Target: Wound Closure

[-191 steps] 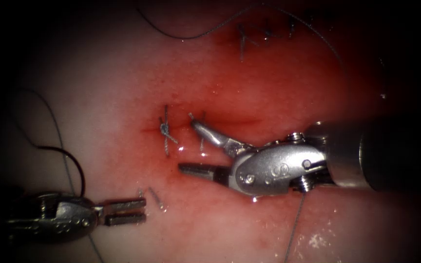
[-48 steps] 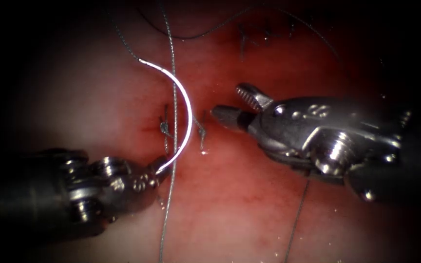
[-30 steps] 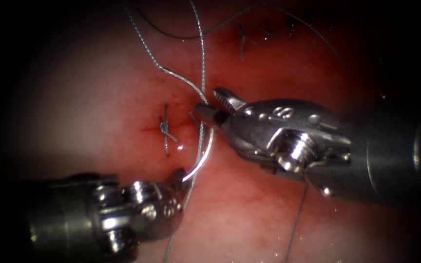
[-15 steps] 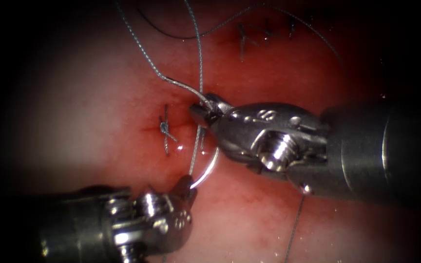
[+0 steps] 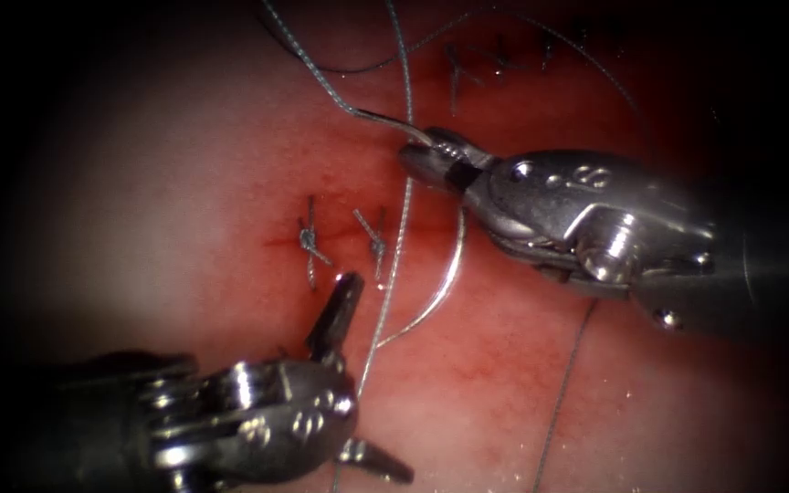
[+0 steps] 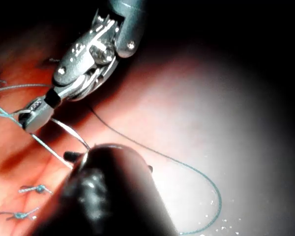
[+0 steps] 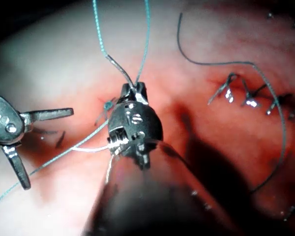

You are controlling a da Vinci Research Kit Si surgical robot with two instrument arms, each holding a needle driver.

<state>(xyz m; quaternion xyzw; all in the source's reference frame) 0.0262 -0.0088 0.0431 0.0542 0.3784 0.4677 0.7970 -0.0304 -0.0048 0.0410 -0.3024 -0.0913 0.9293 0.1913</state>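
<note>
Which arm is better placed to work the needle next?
Probably the right: the right tool is shut on the needle near its thread end, clear of the tissue. The left tool is open, holding nothing.

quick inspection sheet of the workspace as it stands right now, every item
surface: tissue, wet with red fluid around the cut.
job's things: needle free of the tissue, right of the tied stitches; thread trails from its swaged end.
clutter: two knotted stitches with cut ends; more stitches farther back.
grippers: right tool shut on the needle near its swaged end; left tool open, holding nothing.
cables: loose thread lying on the tissue.
surroundings: nothing seen.
</note>
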